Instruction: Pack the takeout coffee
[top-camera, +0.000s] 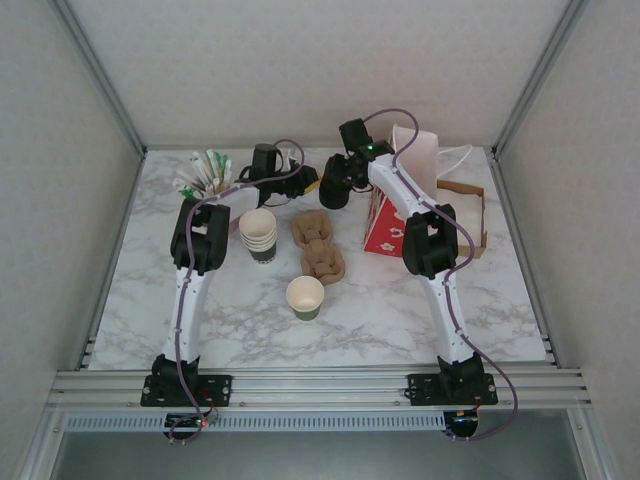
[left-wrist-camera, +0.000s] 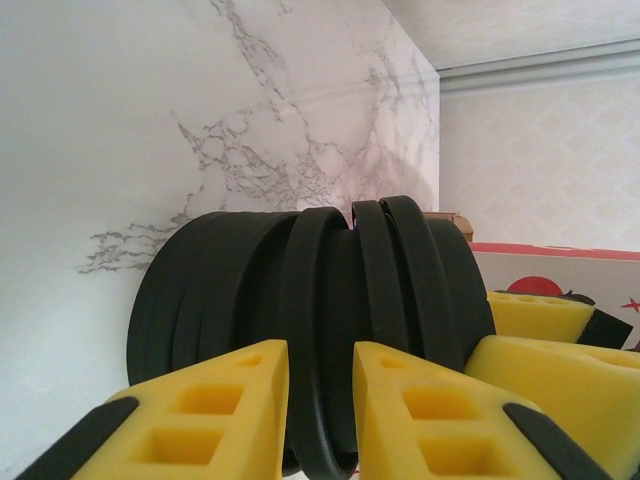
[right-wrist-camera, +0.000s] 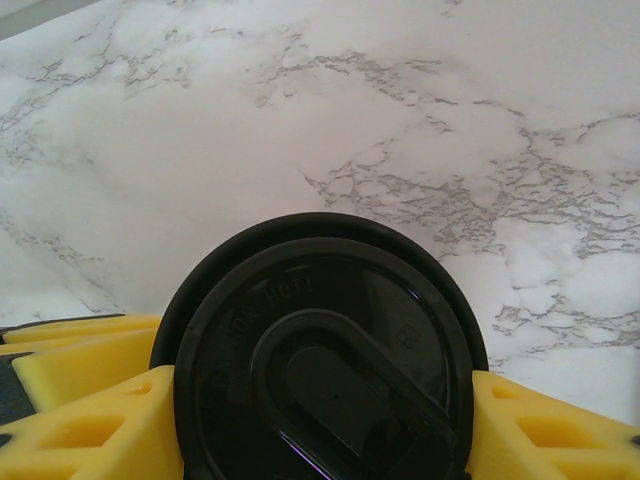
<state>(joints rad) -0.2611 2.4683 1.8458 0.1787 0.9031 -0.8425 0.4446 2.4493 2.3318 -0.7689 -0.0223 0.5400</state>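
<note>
Lid (left-wrist-camera: 315, 300) flat within upright stack (left-wrist-camera: 200, 300); cup (top-camera: 305, 297) upright.

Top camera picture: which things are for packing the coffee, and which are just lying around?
For the job:
- single paper cup
- black lid, pinched in the right gripper

Just lying about:
- stack of nested cups
- spare lid stack
- cardboard cup carrier
- red-and-white box
- brown paper bag
- packets in a holder
</note>
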